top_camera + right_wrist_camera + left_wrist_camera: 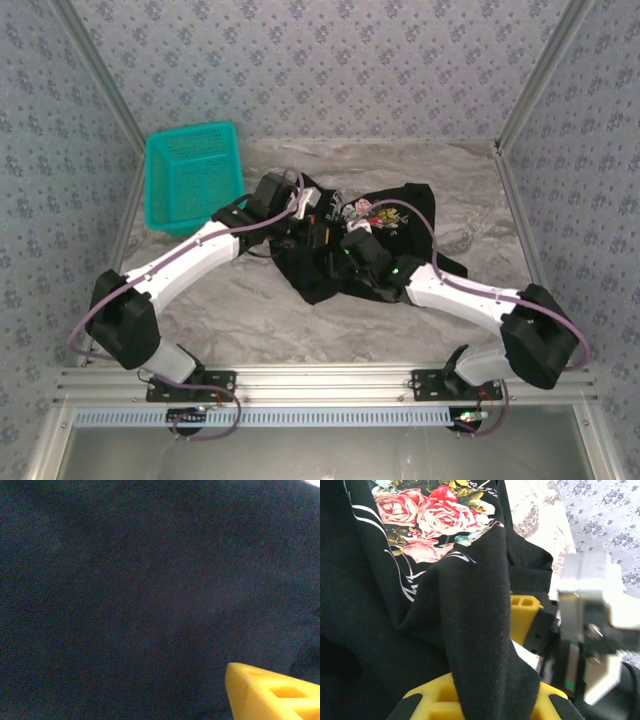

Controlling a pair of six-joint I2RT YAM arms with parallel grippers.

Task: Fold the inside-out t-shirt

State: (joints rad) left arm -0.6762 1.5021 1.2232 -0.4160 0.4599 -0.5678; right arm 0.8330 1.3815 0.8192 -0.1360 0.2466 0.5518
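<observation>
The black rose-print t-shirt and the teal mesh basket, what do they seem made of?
Black short-sleeved t-shirt: soft matte knit cloth, likely cotton; fine weave, limp folds. Teal mesh basket: probably moulded plastic; rigid walls, even grid of holes.

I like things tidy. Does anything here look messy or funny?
Yes. The t-shirt lies crumpled in a heap on the table, its rose print bunched up, and a fold drapes across the left gripper.
</observation>
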